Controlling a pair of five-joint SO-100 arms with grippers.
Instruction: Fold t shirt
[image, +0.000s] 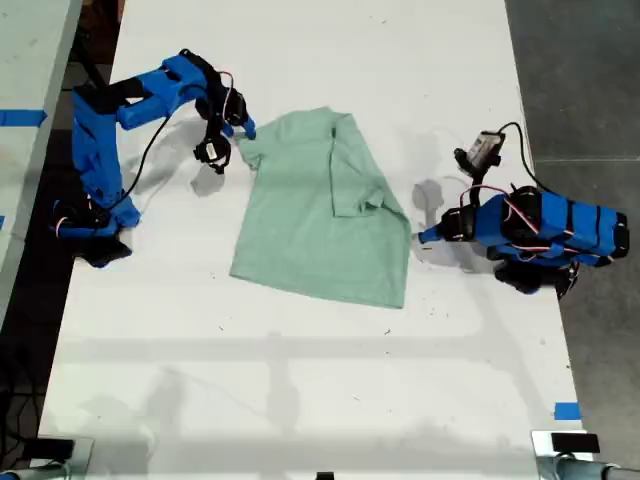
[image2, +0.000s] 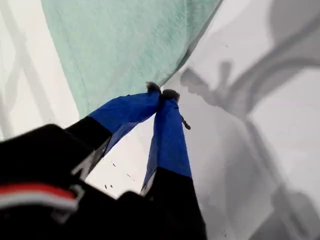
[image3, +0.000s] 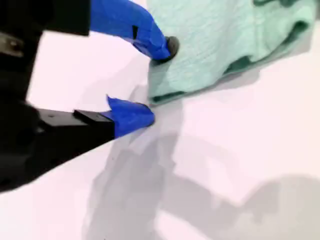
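Step in hand: the t shirt (image: 320, 220) looks partly folded, with one side flap lying over its body. I judge the current step to be gripping the next corner to fold it across.

T shirt's place: flat on the white table (image: 300, 380), about midway between its long edges and between the two arms.

My first gripper (image2: 161, 92): jaws pressed together with nothing between them. The tips are just off the shirt's side edge, on the exterior view's right (image: 424, 236). The cloth lies just beyond the tips, close but apparently not touching.

My second gripper (image3: 159, 82): jaws spread apart, straddling a bunched corner of the shirt at its end nearer the table's far edge (image: 243, 130). One tip sits at the fabric and the other on bare table. I can't tell whether any cloth is between them yet.

Next move calls for: the second jaws to close on that corner, then lift it and carry it over the body. The first gripper needs to open before it can help.
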